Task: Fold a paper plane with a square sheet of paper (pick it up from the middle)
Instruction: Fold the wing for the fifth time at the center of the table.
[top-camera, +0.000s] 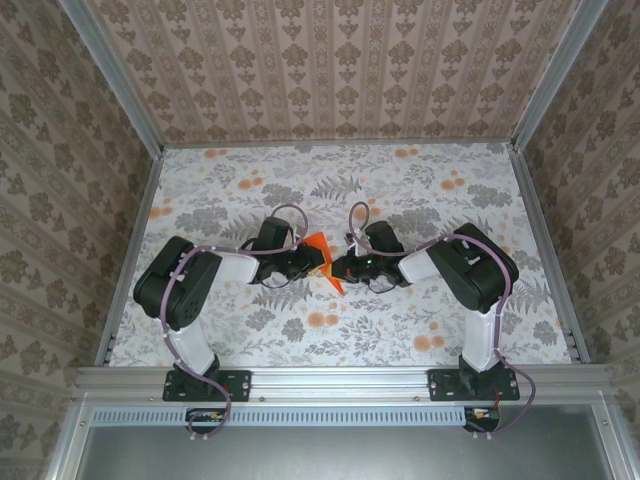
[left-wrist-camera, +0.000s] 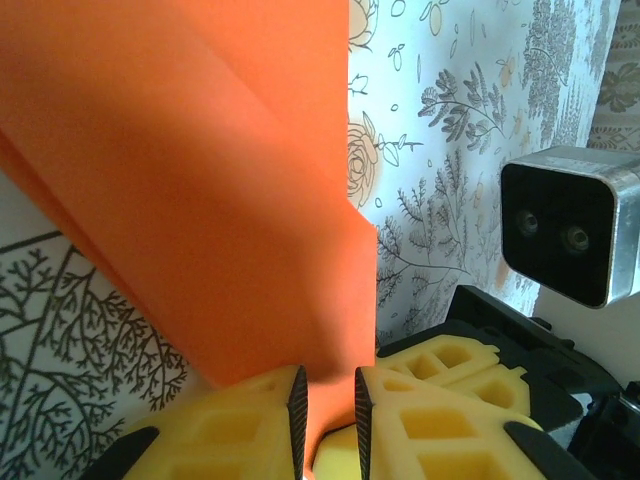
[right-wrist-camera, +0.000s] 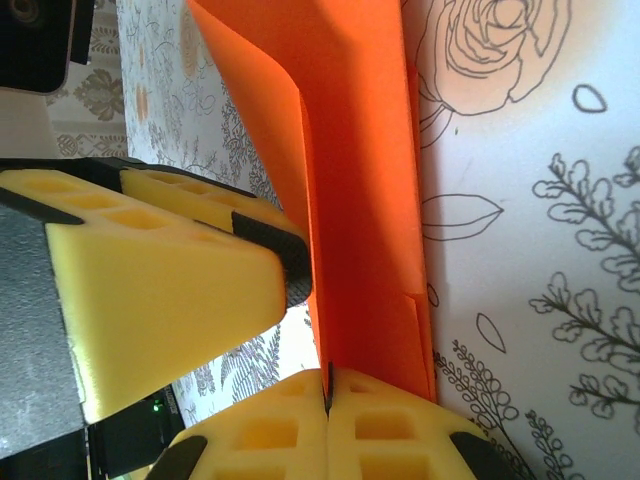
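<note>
The orange sheet (top-camera: 318, 248) is up off the surface (top-camera: 420, 190), over its middle, and both arms meet there. The right end effector (right-wrist-camera: 327, 400) is clamped tight on one folded edge. My guess is it's anchoring the layers so nothing slips. The left end effector (left-wrist-camera: 330, 415) has its jaws narrow, with the paper running down between the pads (left-wrist-camera: 298, 405). There's a slit showing, so I can't tell if it's actually biting or just lining up a crease. The wrist views crop the sheet and the arms cover most of it from above, so no idea how many folds are in.
</note>
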